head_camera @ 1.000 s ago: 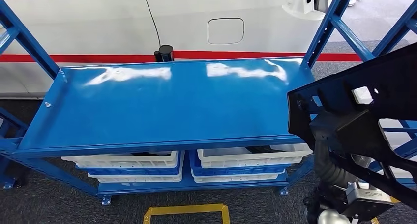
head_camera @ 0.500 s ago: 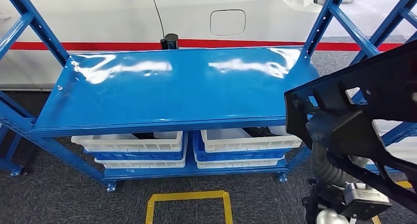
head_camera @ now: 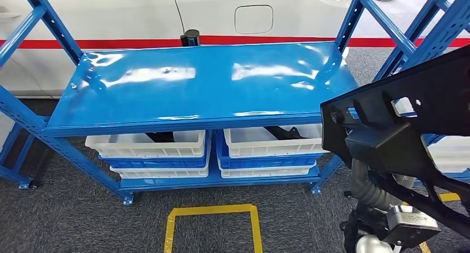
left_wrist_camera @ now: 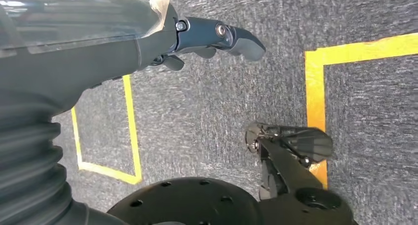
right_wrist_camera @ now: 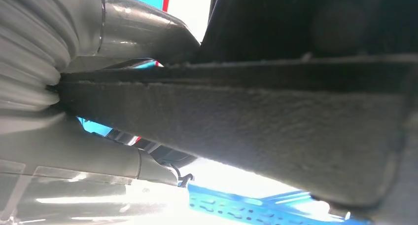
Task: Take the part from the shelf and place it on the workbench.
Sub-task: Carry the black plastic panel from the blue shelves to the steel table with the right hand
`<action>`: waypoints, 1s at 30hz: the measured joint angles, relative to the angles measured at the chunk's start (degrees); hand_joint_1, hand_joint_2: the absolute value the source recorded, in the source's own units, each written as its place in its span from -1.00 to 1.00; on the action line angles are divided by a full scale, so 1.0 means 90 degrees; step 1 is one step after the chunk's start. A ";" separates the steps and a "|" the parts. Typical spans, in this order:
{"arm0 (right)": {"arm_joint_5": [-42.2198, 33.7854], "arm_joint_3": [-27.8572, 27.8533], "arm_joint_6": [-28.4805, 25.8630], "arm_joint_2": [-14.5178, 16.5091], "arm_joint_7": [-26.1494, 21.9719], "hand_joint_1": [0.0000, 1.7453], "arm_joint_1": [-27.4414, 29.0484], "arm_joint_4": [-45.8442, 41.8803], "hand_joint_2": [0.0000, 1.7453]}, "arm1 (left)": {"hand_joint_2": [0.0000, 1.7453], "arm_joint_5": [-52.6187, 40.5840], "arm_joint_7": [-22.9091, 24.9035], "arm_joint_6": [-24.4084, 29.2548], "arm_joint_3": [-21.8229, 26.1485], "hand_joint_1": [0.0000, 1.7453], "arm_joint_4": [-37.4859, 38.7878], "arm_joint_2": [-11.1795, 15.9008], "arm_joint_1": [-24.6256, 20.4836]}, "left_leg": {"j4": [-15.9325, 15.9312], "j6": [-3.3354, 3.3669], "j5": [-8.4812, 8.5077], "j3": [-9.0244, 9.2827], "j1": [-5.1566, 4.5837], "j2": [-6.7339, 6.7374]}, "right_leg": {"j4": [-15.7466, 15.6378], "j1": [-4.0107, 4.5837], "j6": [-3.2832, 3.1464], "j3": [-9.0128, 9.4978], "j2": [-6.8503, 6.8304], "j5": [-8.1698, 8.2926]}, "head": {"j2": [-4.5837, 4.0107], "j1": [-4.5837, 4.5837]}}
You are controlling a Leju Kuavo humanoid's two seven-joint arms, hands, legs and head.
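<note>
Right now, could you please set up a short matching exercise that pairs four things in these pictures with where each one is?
Things:
1. black part
2. white bins
3. yellow tape
4. left hand

Places:
A. on the carpet in front of the rack
B. on the rack's lower shelf
C. held up at the rack's right end
D. hanging above the carpet, holding nothing

Pairs: 1-C, 2-B, 3-A, 4-D

Large black plastic part (head_camera: 410,125), ribbed and angular, aloft right of blue workbench (head_camera: 210,84).
</note>
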 joint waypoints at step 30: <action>0.0043 -0.0126 -0.0103 -0.0041 0.0052 1.00 0.0264 -0.0269 1.00 | 1.00 -0.0163 -0.0071 -0.0116 -0.0017 -1.00 -0.0007 -0.0012 -0.0008 | 0.0134 -0.0119 0.0059 -0.0095 0.0077 -0.0007 | -0.0010 -0.0054 0.0006 0.0007 0.0003 -0.0030 | 0.0000 -0.0058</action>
